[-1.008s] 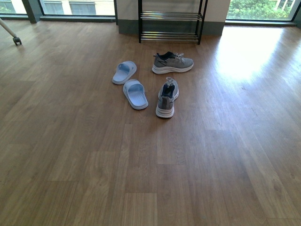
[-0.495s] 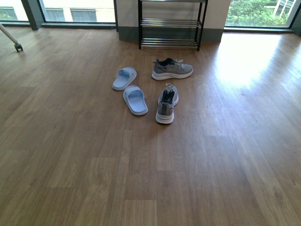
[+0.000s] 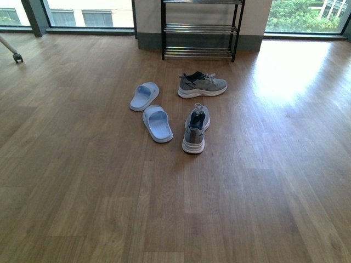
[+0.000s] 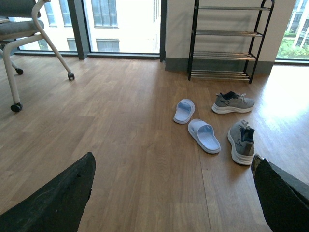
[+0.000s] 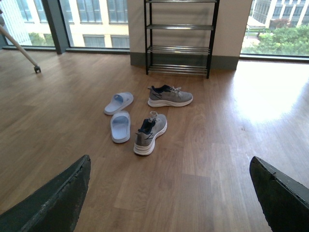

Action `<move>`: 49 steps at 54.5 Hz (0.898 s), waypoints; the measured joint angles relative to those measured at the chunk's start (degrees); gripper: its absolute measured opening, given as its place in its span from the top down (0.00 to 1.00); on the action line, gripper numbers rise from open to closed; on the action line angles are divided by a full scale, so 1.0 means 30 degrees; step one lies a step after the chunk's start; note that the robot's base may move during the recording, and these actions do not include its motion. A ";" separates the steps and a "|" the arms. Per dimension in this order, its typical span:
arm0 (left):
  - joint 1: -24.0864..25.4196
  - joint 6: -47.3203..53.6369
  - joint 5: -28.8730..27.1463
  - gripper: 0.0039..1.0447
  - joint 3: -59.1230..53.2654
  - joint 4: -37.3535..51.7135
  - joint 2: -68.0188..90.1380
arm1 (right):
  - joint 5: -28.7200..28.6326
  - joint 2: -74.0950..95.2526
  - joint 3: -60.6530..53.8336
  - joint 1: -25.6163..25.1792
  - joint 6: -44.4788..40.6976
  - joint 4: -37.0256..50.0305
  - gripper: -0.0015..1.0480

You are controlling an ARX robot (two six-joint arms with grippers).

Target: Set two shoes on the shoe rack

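1. A wooden plank floor [image 3: 82,181] fills the room. Sun glare lies bright on it at the right.
2. Tall windows [image 3: 88,5] run along the far side, with a pale strip of wall [image 3: 147,13] between them.
3. The shoe rack [image 3: 200,28] stands against that wall. Its shelves of thin rods hold nothing.
4. Both shoes stand upright on their soles on the floor in front of the rack, apart from it and from each other.
5. The far shoe [image 3: 202,85] lies side-on. Its long axis runs across the front view, with the toe to the right and the dark collar to the left.
6. The near shoe [image 3: 195,129] has its heel toward the robot. Its long axis runs away toward the rack, with the toe angled slightly right.
7. Two pale blue slippers [image 3: 144,96] lie just left of the shoes, the nearer one close beside the near shoe.
8. A wheeled chair [image 4: 29,29] stands well off to the left.
9. The left gripper [image 4: 172,162] is up off the floor, its fingers [image 4: 58,198] spread wide with nothing between them.
10. The right gripper [image 5: 170,162] is likewise spread wide and holds nothing.
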 joint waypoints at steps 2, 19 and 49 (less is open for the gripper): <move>0.0000 0.0000 0.0000 0.09 0.0000 0.0000 0.0000 | 0.0000 0.0000 0.0000 0.0000 0.0000 0.0000 0.09; 0.0000 0.0000 0.0000 0.09 0.0000 0.0000 0.0000 | -0.0007 0.0000 0.0000 0.0000 0.0000 0.0000 0.09; 0.0000 0.0000 0.0000 0.09 0.0000 0.0000 0.0000 | -0.0007 0.0007 0.0000 0.0000 0.0000 0.0000 0.09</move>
